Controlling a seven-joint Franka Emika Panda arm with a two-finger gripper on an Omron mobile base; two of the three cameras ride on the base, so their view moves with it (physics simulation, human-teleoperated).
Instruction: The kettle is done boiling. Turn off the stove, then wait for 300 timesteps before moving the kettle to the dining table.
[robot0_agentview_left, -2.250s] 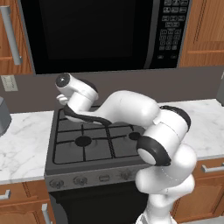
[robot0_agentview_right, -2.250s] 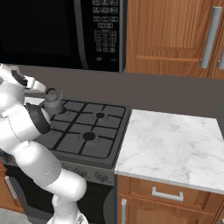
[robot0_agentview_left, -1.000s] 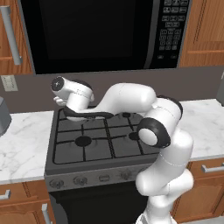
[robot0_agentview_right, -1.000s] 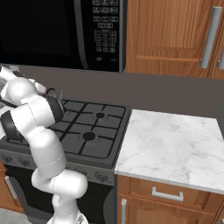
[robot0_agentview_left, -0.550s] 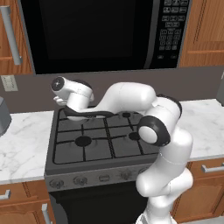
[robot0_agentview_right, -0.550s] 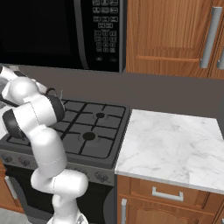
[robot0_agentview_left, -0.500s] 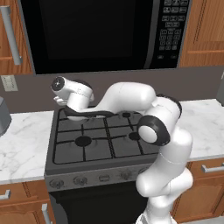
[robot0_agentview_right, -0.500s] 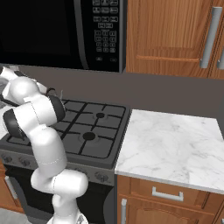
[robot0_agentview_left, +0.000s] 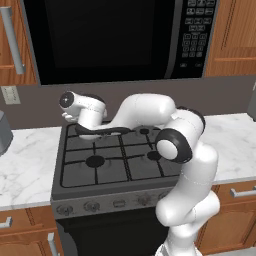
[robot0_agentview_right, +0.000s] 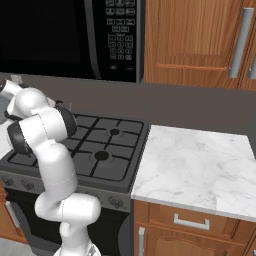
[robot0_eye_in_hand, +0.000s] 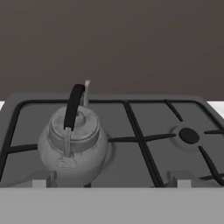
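The kettle (robot0_eye_in_hand: 72, 142), squat grey metal with an arched black handle (robot0_eye_in_hand: 73, 105), sits on the back-left burner of the stove (robot0_eye_in_hand: 144, 144). My gripper (robot0_eye_in_hand: 110, 180) is open, its fingertips (robot0_eye_in_hand: 43, 178) spread wide just short of the kettle, which lies nearer the left tip. Nothing is between them. In the left base view my white hand (robot0_agentview_left: 84, 109) hangs over the back-left corner of the stove (robot0_agentview_left: 120, 165) and covers the kettle. In the right base view the arm hides most of that corner of the stove (robot0_agentview_right: 110, 150). The dining table is out of view.
A black microwave (robot0_agentview_left: 115, 35) hangs low above the range. Front knobs (robot0_agentview_left: 100, 204) line the stove's face. Marble counters (robot0_agentview_right: 195, 162) flank it, with a silver toaster (robot0_agentview_left: 2, 132) at the left edge. The dark back wall (robot0_eye_in_hand: 113, 43) is close behind the kettle.
Over the last two seconds the arm has swung its elbow up and the hand has settled slightly lower and left over the back-left burner. In the last half second the arm shifted slightly.
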